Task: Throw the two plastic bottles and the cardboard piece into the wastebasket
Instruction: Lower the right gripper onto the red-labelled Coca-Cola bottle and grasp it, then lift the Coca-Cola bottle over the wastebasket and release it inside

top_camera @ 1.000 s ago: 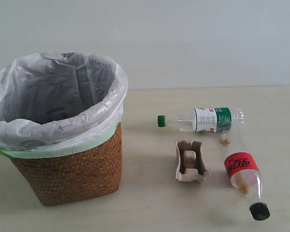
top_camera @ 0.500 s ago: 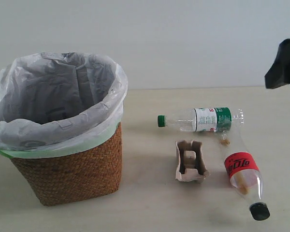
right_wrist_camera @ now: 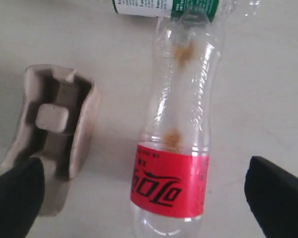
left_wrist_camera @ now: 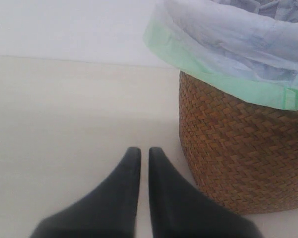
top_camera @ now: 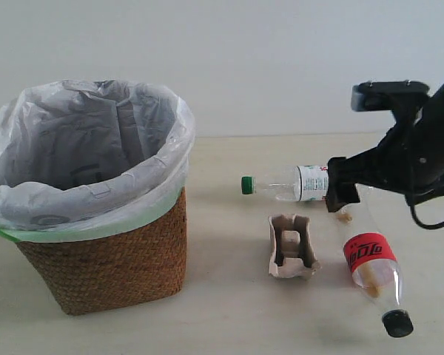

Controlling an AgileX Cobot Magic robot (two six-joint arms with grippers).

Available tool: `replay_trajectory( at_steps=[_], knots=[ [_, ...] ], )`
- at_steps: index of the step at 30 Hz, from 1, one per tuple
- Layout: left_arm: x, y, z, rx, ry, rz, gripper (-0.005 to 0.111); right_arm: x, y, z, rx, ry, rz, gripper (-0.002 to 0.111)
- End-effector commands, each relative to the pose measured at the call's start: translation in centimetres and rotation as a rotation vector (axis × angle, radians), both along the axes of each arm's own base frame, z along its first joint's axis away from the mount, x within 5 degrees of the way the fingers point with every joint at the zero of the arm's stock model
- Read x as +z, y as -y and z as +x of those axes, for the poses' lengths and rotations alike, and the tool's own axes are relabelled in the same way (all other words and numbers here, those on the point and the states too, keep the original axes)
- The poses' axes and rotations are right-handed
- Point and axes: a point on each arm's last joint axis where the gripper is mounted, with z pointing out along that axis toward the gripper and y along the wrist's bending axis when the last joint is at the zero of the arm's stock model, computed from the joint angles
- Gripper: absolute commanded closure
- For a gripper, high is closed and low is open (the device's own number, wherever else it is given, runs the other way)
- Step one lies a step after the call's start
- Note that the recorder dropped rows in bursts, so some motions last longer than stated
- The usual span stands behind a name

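Observation:
The wicker wastebasket (top_camera: 111,259), lined with a white bag, stands at the left. The green-capped bottle (top_camera: 285,185) lies on its side right of it, with the cardboard piece (top_camera: 290,246) in front. The red-labelled bottle (top_camera: 370,259) lies beside them, black cap toward the front. My right arm (top_camera: 407,159) hangs over both bottles. In its wrist view the right gripper (right_wrist_camera: 146,198) is wide open, straddling the red-labelled bottle (right_wrist_camera: 174,148) from above, with the cardboard piece (right_wrist_camera: 54,134) near one finger. My left gripper (left_wrist_camera: 144,154) is shut and empty, held well above the table beside the wastebasket (left_wrist_camera: 238,148).
A pale tabletop (top_camera: 229,318) carries everything, and a plain white wall rises behind it. The bag's green edge (left_wrist_camera: 213,82) overhangs the wastebasket's rim. The left arm does not show in the exterior view.
My right arm has entered from the right edge and swung left and down until it hangs over the two bottles. The bottles, cardboard piece and wastebasket have not moved.

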Motion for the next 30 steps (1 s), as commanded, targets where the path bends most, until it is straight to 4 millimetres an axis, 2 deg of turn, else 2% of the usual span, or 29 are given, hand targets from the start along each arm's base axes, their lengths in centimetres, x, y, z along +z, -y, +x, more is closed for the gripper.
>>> replay_trajectory(
  at_steps=[1, 11, 14, 17, 24, 30],
  knots=[
    [-0.1, 0.0, 0.0, 0.006, 0.002, -0.006, 0.101, -3.0, -0.3, 1.6, -0.018, -0.026, -0.018, 0.003],
    [-0.1, 0.0, 0.0, 0.006, 0.002, -0.006, 0.101, -7.9, -0.5, 2.8, -0.016, -0.115, -0.073, 0.003],
    [-0.1, 0.0, 0.0, 0.006, 0.002, -0.006, 0.101, -8.8, -0.5, 3.1, -0.012, -0.117, -0.079, 0.010],
    [-0.1, 0.0, 0.0, 0.006, 0.002, -0.006, 0.101, -9.2, -0.5, 3.2, -0.002, -0.119, -0.094, 0.032],
    [-0.1, 0.0, 0.0, 0.006, 0.002, -0.006, 0.101, -9.7, -0.3, 3.0, 0.026, -0.153, -0.124, 0.109],
    [-0.1, 0.0, 0.0, 0.006, 0.002, -0.006, 0.101, -9.0, -0.1, 2.5, 0.038, -0.182, -0.142, 0.108]
  ],
)
